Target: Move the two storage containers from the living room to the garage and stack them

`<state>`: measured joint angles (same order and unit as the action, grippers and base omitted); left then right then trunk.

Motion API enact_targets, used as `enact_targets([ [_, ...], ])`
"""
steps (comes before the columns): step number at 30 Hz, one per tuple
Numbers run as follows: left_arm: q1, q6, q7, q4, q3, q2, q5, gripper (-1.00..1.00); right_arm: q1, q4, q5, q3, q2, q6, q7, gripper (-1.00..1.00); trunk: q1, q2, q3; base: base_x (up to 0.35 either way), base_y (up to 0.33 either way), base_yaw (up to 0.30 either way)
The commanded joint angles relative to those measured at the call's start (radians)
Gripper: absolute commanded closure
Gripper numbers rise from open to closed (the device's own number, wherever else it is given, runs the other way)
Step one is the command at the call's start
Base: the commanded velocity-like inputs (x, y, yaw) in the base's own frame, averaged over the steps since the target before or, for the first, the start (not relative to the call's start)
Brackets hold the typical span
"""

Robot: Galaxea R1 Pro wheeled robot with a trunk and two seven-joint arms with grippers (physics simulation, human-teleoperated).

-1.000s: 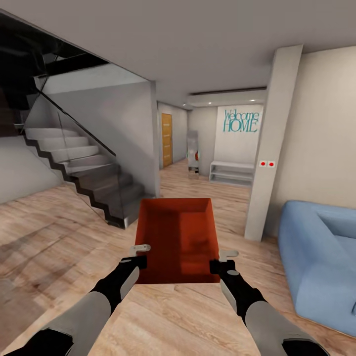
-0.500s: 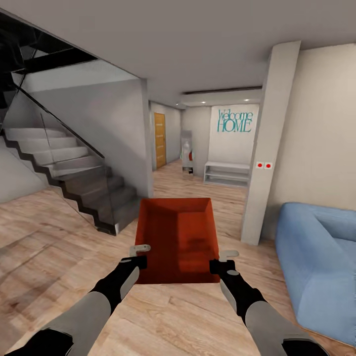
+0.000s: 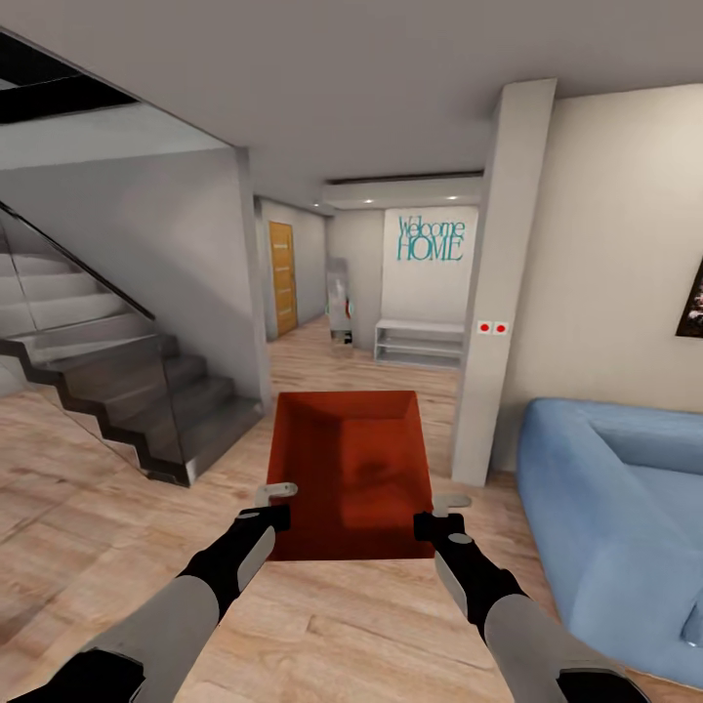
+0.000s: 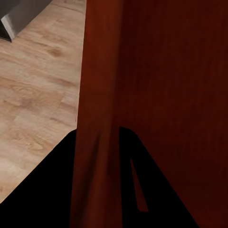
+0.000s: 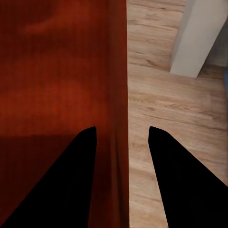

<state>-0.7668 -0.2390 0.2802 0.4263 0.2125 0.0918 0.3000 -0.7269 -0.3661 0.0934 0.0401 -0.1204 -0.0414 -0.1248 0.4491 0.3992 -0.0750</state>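
- Nearest the camera, both arms reach forward over the light wood plank floor (image 3: 322, 625) of the living room, grey forearms ending in black wrists.
- The left gripper (image 3: 276, 500) is clamped on the left wall of the storage container (image 3: 353, 469); in the left wrist view its dark fingers (image 4: 137, 185) straddle that red-orange wall (image 4: 102, 95), one on each face.
- The right gripper (image 3: 447, 512) is clamped on the container's right wall; in the right wrist view the two black fingers (image 5: 71, 180) stand on either side of the thin wall edge (image 5: 116, 95), which runs between them.
- The container is held off the floor between the two grippers, open side up, roughly level, its inside showing and its long axis pointing away from the robot.
- To the right of the container, near it, lies the blue sofa (image 3: 615, 508), set against a beige wall.
- Beyond the container and slightly right stands a white pillar (image 3: 498, 293) with two small red dots on it, touching the floor just beside the sofa's far end.
- To the left of the container, farther off, a dark staircase (image 3: 127, 391) with a glass side panel climbs away to the left.
- Far beyond the container a hallway opens, with a wooden door (image 3: 282, 278) on its left, a low white shelf (image 3: 420, 344) at the end wall, and teal "Welcome HOME" lettering (image 3: 430, 239) above that shelf.
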Motion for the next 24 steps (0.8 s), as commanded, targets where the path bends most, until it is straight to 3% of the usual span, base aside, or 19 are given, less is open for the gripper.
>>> enact_targets([
  [1, 0.000, -0.007, 0.014, 0.005, -0.005, -0.001, -0.019, 1.00, 0.000, -0.001, 0.012, 0.029, -0.001, -0.004, -0.004, 1.00, 0.001, 0.001, 0.000, 0.323, 0.000, -0.014],
  [24, 0.000, -0.008, 0.014, 0.003, -0.005, -0.001, -0.019, 1.00, 0.000, -0.001, 0.012, 0.029, -0.001, -0.002, -0.004, 1.00, 0.001, 0.001, 0.000, 0.323, 0.000, -0.001],
])
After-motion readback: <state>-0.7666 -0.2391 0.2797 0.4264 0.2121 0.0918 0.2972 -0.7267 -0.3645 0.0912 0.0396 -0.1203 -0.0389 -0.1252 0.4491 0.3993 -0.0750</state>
